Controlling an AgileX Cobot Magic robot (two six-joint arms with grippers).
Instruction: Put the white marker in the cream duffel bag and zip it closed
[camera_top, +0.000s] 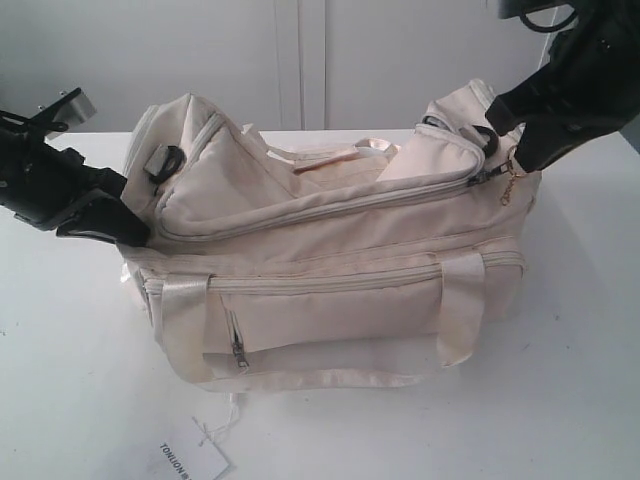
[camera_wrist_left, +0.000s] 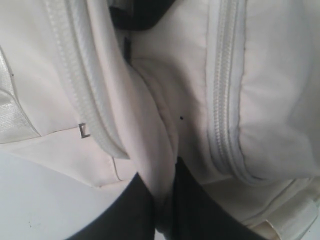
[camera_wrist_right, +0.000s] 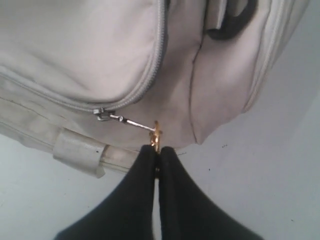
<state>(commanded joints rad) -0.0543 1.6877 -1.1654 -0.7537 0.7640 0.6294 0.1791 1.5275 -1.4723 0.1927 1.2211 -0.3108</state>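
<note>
Bag (camera_top: 330, 270) stands on table (camera_top: 560, 380), with 2 grippers engaged. Left gripper (camera_wrist_left: 157, 172) pinches a fold of fabric at the bag's left end. Right gripper (camera_wrist_right: 156, 150) is pressed together on the gold pull (camera_wrist_right: 156, 132) at the right end, where the slider sits.

Cream duffel bag (camera_top: 330, 250): matt cloth; handles (camera_top: 185, 320) satin-glossy; ring pull (camera_wrist_right: 156, 134) shiny gold, probably metal.

The left gripper (camera_wrist_left: 159, 175) is pinching a fold of the cream duffel bag (camera_wrist_left: 150, 110) between its black fingers (camera_wrist_left: 197, 210). Ahead of it a closed zip (camera_wrist_left: 222, 100) is running off toward one o'clock, a second zip (camera_wrist_left: 75, 75) is curving toward eleven, and a black strap ring (camera_wrist_left: 142, 12) is showing at twelve.
</note>
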